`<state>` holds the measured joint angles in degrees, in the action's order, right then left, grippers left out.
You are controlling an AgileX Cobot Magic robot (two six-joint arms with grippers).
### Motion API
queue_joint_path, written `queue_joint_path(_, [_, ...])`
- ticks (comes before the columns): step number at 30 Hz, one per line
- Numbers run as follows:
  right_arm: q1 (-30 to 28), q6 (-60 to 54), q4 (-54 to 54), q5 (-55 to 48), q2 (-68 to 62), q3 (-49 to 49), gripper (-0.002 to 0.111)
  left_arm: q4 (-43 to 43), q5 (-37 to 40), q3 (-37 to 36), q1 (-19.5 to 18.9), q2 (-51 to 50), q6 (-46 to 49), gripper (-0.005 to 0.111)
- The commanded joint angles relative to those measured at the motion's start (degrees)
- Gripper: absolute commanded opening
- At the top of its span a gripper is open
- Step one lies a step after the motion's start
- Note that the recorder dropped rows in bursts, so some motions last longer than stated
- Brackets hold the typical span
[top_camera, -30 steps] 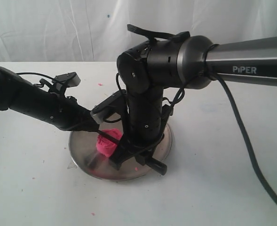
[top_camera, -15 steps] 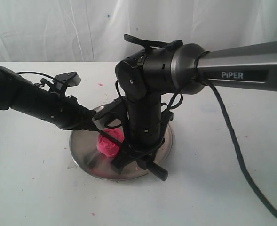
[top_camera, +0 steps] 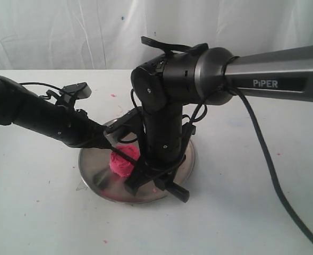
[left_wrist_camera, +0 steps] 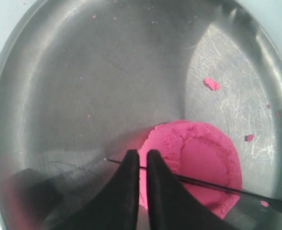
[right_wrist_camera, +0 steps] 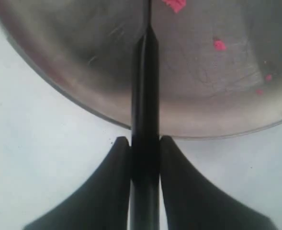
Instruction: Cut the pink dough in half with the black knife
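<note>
I have one container in the scene, the steel plate [top_camera: 92, 178], sitting on the white table [top_camera: 34, 218]. Inside it is the pink dough [top_camera: 121, 162], one round lump lying on the plate floor, off centre and toward the left arm's side. In the left wrist view the dough [left_wrist_camera: 193, 155] looks whole, with a cracked, slightly domed top. Loose pink crumbs [left_wrist_camera: 210, 84] lie apart from it on the bare metal of the plate [left_wrist_camera: 83, 72], and a few more specks dot the table outside the rim.

The black knife [top_camera: 175, 190] is over the plate. Its thin blade [left_wrist_camera: 200, 184] lies across the top of the dough and its tip reaches past the lump over bare steel. I cannot tell how deep the edge sits in the dough.

The right gripper [right_wrist_camera: 144, 141] is clamped on the knife handle [right_wrist_camera: 145, 91], one finger on each side, just outside the plate rim [right_wrist_camera: 73, 96]. The handle runs in over the rim toward the dough.

The left gripper [left_wrist_camera: 139, 155] hangs low over the plate at the dough's edge, right above the blade. Its fingers [left_wrist_camera: 126, 191] are drawn almost together with only a slit between them, and I see nothing gripped there.
</note>
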<state>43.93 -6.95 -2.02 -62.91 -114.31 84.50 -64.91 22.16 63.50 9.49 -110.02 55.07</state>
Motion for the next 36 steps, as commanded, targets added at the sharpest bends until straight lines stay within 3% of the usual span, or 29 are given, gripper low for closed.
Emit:
queue_joint_path(1, [0.0, -0.6, 0.3, 0.3, 0.7, 0.1, 0.000, -0.2, 1.6, -0.1, 0.4, -2.0, 0.3, 0.012])
queue_joint_path(36, [0.0, -0.7, 0.4, 1.6, -3.6, 0.0, 0.000, -0.2, 1.8, -0.1, 0.4, -2.9, 0.3, 0.012])
